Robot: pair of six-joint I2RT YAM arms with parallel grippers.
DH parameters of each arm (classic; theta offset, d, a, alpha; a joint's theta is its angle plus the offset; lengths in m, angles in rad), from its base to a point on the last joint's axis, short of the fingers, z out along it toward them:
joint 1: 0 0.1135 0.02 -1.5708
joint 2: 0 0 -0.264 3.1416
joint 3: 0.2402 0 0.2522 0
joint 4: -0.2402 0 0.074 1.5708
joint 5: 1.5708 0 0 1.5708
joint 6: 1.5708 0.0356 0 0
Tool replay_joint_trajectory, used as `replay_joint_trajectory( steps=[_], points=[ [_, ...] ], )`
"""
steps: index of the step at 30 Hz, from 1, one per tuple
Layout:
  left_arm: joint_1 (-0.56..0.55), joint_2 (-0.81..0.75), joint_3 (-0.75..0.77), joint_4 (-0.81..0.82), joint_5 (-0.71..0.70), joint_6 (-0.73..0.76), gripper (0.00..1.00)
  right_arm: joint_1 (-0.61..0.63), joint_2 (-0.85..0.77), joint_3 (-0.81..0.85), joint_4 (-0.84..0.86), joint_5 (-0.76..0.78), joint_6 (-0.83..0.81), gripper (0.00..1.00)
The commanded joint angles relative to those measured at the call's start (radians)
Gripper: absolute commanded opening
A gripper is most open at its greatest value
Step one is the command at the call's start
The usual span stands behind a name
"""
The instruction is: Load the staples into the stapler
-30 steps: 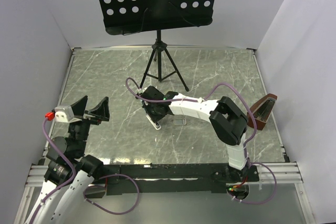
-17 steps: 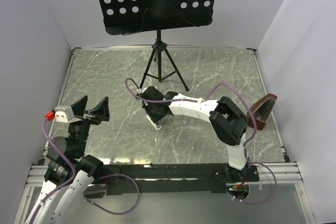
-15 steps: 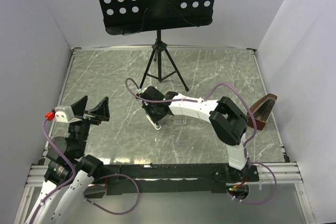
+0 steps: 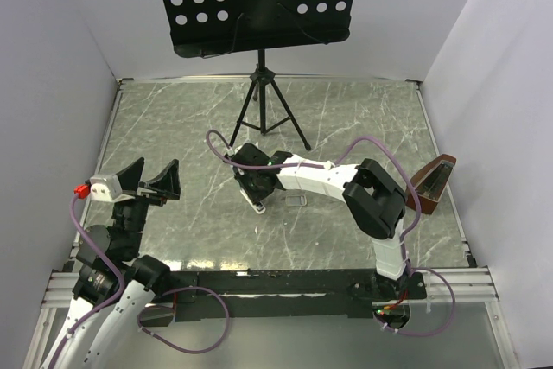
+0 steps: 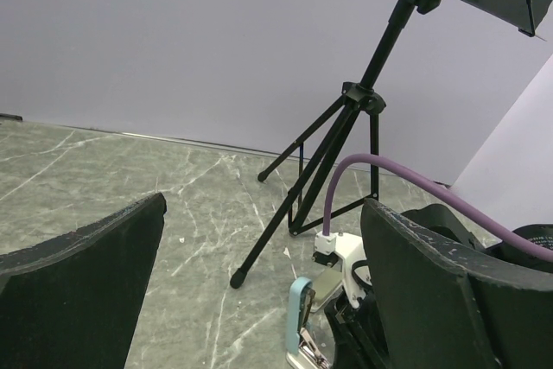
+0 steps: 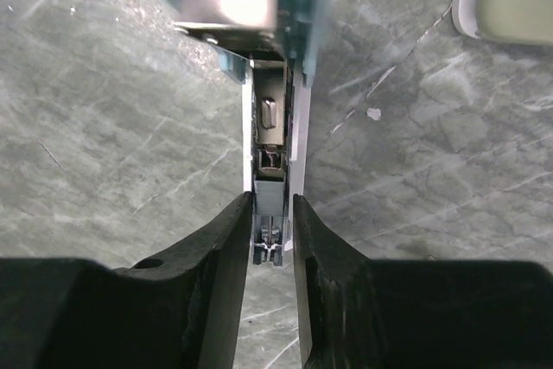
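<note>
Two fingers (image 6: 216, 257) of my right gripper (image 6: 272, 205) straddle the opened stapler (image 6: 270, 127), pinching or not I cannot tell; staples (image 4: 296, 201) seemingly lie in its channel, left gripper (image 4: 153, 175) gaping idle.

The left tool (image 5: 263, 213) stood wide open above the grey marble surface (image 5: 104, 162). Between its fingers were a black tripod (image 5: 350, 110), a purple cable (image 5: 393, 168) and a light-blue stapler (image 5: 301, 321).

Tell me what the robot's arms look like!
The left arm and the right arm have white links and chunky black joints. A purple cable loops along each. The left gripper and right gripper each have two black wedge-shaped fingers. A small red piece sits by the left wrist.
</note>
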State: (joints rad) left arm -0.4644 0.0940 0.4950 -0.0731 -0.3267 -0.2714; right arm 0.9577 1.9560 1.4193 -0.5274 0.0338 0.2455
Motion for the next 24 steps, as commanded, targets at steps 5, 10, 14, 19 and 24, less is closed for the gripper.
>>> replay_joint_trajectory(
  steps=[5, 10, 14, 19, 24],
  points=[
    [-0.003, -0.005, 0.007, 0.019, 0.011, 0.014, 0.99, 0.006, -0.022, 0.035, -0.026, 0.015, 0.011, 0.39],
    [-0.002, -0.004, 0.007, 0.018, 0.011, 0.014, 0.99, 0.0, -0.08, 0.027, 0.021, 0.04, 0.02, 0.47],
    [-0.003, -0.004, 0.007, 0.018, 0.011, 0.014, 0.99, -0.01, -0.089, 0.015, 0.063, 0.087, 0.031, 0.59],
    [-0.002, -0.005, 0.007, 0.018, 0.009, 0.014, 0.99, -0.023, -0.075, 0.01, 0.096, 0.12, 0.043, 0.65],
    [-0.002, -0.005, 0.007, 0.015, 0.008, 0.015, 0.99, -0.03, -0.054, 0.012, 0.095, 0.123, 0.043, 0.65]
  ],
)
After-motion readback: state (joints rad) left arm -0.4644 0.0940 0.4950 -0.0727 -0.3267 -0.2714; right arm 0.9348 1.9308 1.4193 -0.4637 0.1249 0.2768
